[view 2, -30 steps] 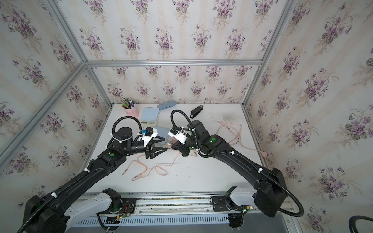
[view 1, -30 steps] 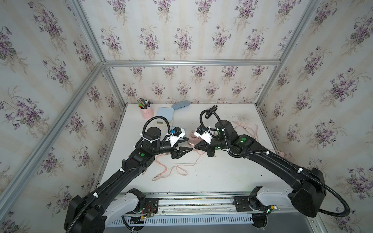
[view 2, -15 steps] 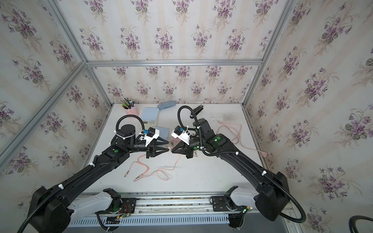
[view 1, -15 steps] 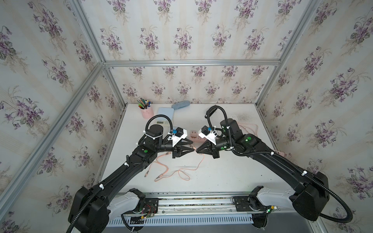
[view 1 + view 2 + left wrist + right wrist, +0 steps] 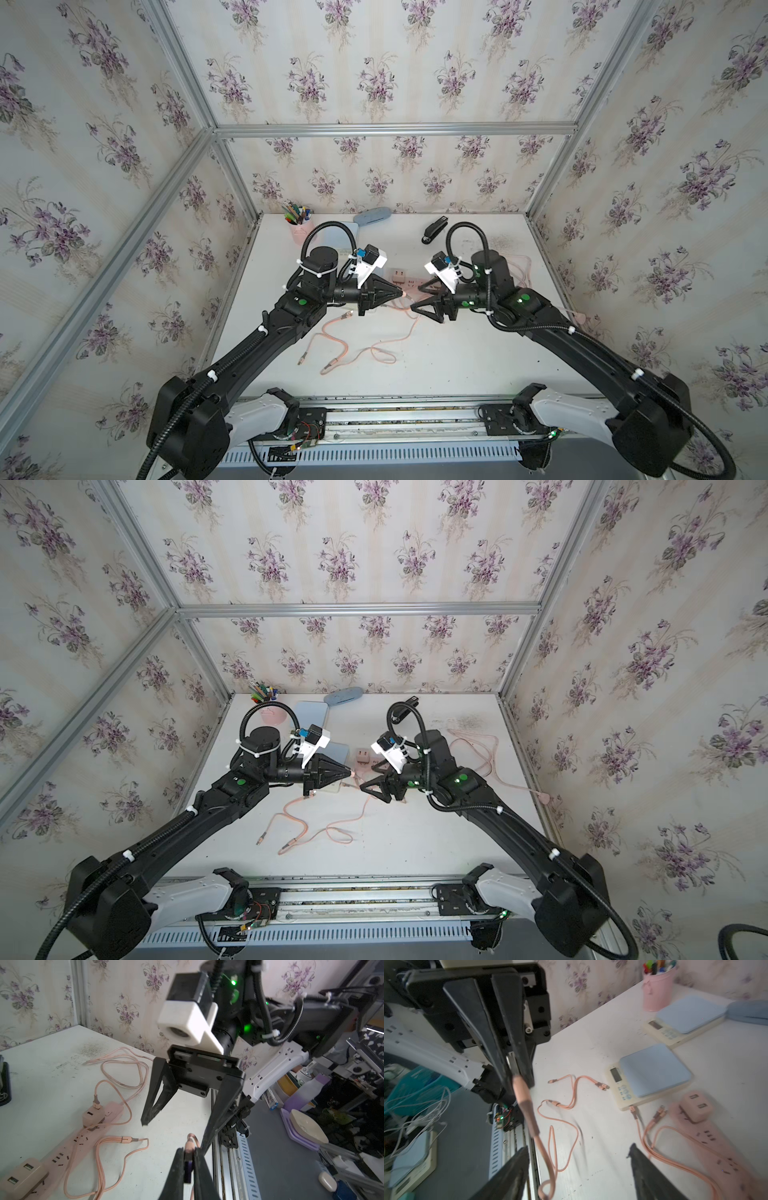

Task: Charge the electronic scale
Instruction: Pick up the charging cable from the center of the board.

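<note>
- Left wrist cam: left gripper (image 5: 188, 1152) is shut tight on the pink cable's USB plug (image 5: 189, 1144). The cable hangs down from it.
- Right gripper (image 5: 173, 1135) sits just beside it, jaws wide apart, nothing in them.
- Step, I think: the plug is w/ the left arm only. Next it must go into a free hole in the charger block (image 5: 20, 1169) on the power strip (image 5: 68, 1147). That needs the plug turned flat & lined up straight, then a soft push.
- Scale (image 5: 654, 1072) lies on the table under the left gripper, not touching either gripper. A cable end sits at its front edge, prob. plugged in, can't be sure.
- 2nd scale (image 5: 685, 1016) is farther back, nr the pen cup (image 5: 658, 989).
</note>
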Controlling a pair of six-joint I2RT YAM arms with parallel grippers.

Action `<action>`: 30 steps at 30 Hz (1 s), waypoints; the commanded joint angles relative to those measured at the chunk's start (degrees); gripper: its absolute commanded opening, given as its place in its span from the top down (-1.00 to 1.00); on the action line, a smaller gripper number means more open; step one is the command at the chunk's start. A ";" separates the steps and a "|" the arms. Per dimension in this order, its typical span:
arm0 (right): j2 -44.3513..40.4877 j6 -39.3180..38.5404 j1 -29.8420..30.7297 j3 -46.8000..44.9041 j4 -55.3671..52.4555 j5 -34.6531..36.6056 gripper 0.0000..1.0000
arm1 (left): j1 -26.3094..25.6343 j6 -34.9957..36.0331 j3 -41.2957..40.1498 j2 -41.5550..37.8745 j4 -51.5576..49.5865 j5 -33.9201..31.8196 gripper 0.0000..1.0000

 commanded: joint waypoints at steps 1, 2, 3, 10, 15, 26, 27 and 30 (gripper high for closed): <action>-7.87 16.79 -0.79 -9.54 24.15 9.32 -0.89 | 0.98 -16.37 -0.08 0.89 11.73 -2.44 1.00; -9.38 20.41 -0.78 -11.80 28.99 8.80 -0.92 | 1.29 -20.36 -0.15 1.76 15.36 -1.81 1.00; -10.34 24.50 -0.78 -13.59 34.39 7.69 -0.93 | 1.46 -24.84 -0.24 3.08 19.54 -1.44 1.00; -6.00 40.91 -0.80 -16.96 54.43 2.09 -0.91 | 1.49 -58.47 -2.55 16.59 62.43 -3.09 1.00; -1.14 50.51 -0.78 -16.13 63.17 0.69 -0.55 | 1.55 -60.40 -3.09 19.04 67.08 -4.69 1.00; 6.31 61.02 -0.78 -12.91 71.83 4.57 0.12 | 1.50 -57.71 -4.47 17.72 63.90 -4.49 1.00; 6.77 61.32 -0.78 -12.40 72.16 4.26 0.15 | 1.54 -57.40 -4.52 17.55 63.39 -4.67 1.00; 8.22 61.95 -0.74 -11.08 71.61 3.11 0.29 | 1.49 -56.49 -4.47 17.24 62.08 -4.65 1.00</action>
